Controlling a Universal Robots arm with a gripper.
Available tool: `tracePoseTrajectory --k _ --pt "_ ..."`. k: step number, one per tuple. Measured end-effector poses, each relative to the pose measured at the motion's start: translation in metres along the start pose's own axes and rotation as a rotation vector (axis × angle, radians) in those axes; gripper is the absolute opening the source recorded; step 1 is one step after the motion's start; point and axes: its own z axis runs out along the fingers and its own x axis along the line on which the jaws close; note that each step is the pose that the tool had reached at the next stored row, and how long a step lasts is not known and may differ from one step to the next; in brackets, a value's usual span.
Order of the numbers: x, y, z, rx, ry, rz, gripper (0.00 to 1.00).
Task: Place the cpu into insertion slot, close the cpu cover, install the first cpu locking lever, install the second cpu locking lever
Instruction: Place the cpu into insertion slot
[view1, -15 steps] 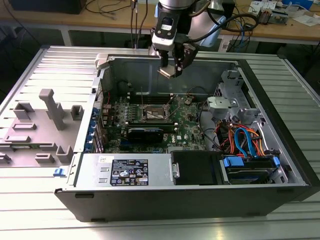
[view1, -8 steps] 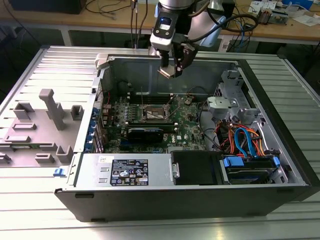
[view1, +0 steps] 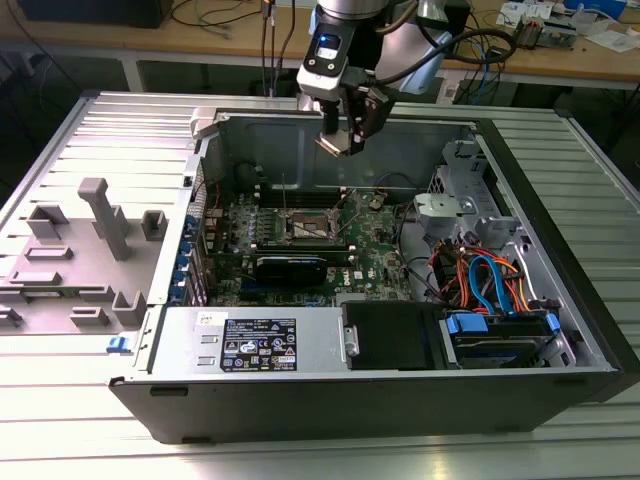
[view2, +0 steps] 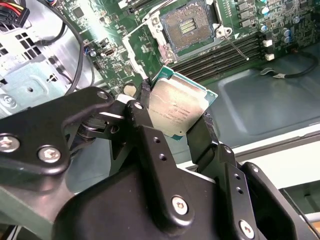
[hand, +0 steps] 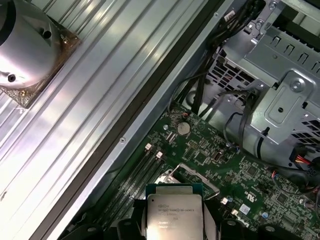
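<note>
- Exterior view: the pincer (view1: 342, 138) is seen above the motherboard (view1: 378, 258) of the open case (view1: 330, 410).
- Second wrist view: the cpu (view2: 177, 107) is gripped firmly in the pincer, well apart from the bare insertion slot (view2: 191, 24).

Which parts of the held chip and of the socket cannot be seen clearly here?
Flat silver-grey square cpu: in the first wrist view the picture's edge cuts off one side, and the black end effector covers two edges.
Square tan-gold insertion slot: in the exterior view, too small to show its contacts.
Cpu underside: faces away in both wrist views.
</note>
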Motion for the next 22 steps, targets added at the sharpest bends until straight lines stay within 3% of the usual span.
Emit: tracePoseTrajectory --k 15,22 --pt "0.0001 -0.0002 0.0004 -0.0019 -0.0084 0.093 0.54" --pt "0.0002 -0.0004 0.0009 -0.0035 -0.0161 0.178 0.54"
